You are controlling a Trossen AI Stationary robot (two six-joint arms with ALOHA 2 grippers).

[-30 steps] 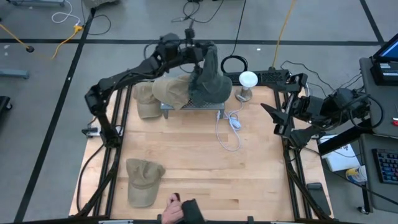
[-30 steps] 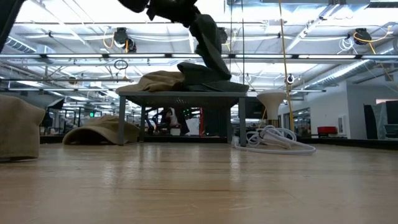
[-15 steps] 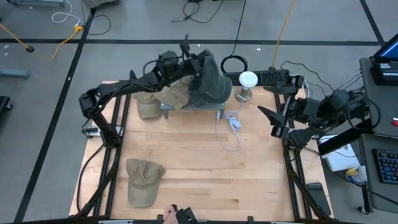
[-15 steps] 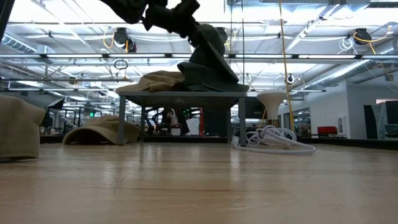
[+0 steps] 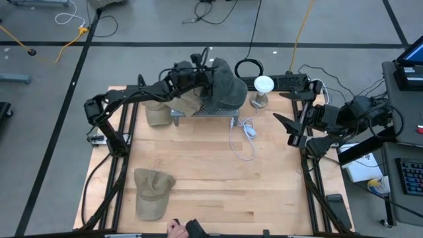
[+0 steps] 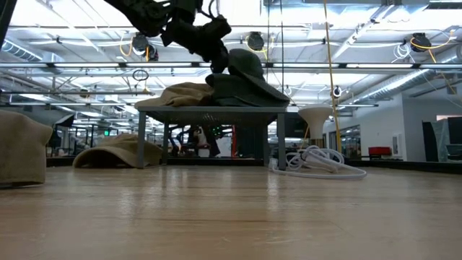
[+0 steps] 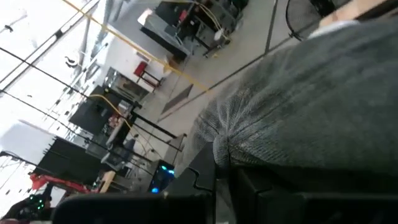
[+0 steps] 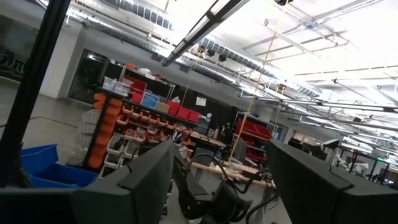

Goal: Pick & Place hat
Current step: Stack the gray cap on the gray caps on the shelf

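A dark grey knitted hat [image 5: 226, 89] [image 6: 249, 78] sits on a small grey stand [image 5: 213, 114] [image 6: 209, 110] at the table's far middle, its brim on the stand's top. Beside it on the stand lies a tan hat [image 5: 185, 98] [image 6: 184, 94]. My left gripper [image 5: 202, 73] [image 6: 218, 55] [image 7: 217, 171] is at the grey hat's crown, shut on it. My right gripper [image 5: 285, 129] [image 8: 224, 183] waits open at the table's right edge. My left gripper pinches the knit of the grey hat's crown [image 7: 219, 144] on the side toward the table's left, where the fabric puckers at the fingers. It comes slanting down from the left. The hat sits upright with its brim [image 6: 263, 92] on the stand.
A tan cap [image 5: 156, 114] [image 6: 115, 153] lies on the table left of the stand and another [image 5: 152, 192] [image 6: 22, 155] near the near-left corner. A white cable [image 5: 244, 142] [image 6: 317, 162] and a white lamp-like object [image 5: 263, 86] are right of the stand. A person's hand [image 5: 177, 228] shows at the near edge.
My left gripper has come down and toward the table's left, tipping over as it went. The grey hat's crown, drawn up tall a second ago, has sunk into a low rounded shape on the stand; its brim stayed put. The person's hand drew back at the near edge.
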